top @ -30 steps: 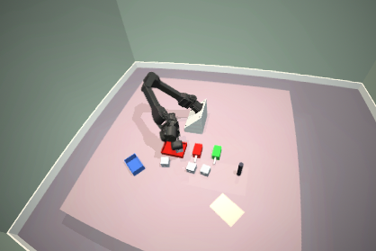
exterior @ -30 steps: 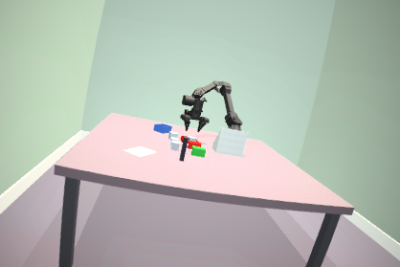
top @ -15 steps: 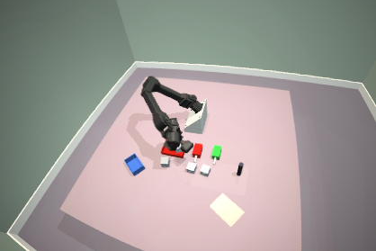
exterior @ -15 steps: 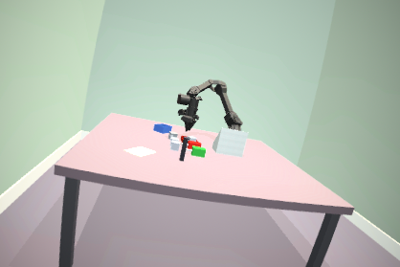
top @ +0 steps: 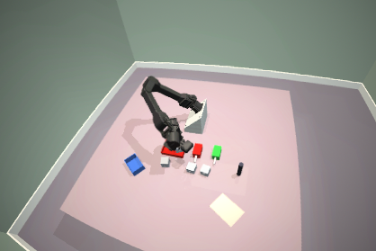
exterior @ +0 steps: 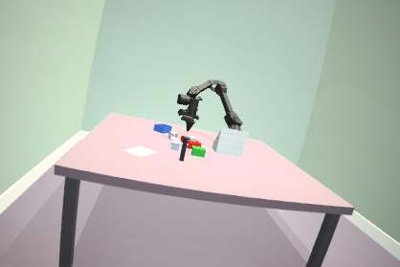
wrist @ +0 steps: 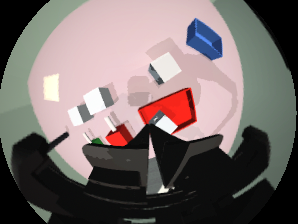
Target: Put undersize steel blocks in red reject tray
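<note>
My gripper [exterior: 188, 129] [wrist: 149, 125] is shut and empty, above the red reject tray [top: 166, 152] [wrist: 181, 102]. One steel block [wrist: 166, 123] lies in that tray, just beyond my fingertips in the wrist view. A second block [top: 165, 162] [wrist: 166, 67] stands outside the tray, on the blue tray's side. Two more blocks stand close together: one [top: 191, 167] [wrist: 98, 100] nearer the red tray, the other [top: 205, 170] [wrist: 80, 115] beside it. The green GO gauge [top: 217, 152] [exterior: 198, 151] lies on the table with its pale pin toward these two. Bore sizes cannot be told.
A red-handled gauge [top: 197, 150] [exterior: 194, 144] [wrist: 119, 136] lies between the red tray and the green gauge. A blue tray [top: 134, 165] [exterior: 163, 128] [wrist: 204, 41], an upright black cylinder [top: 240, 169] [exterior: 183, 151], a cream square [top: 227, 210] [wrist: 51, 87] and a white wedge [exterior: 232, 143] stand around.
</note>
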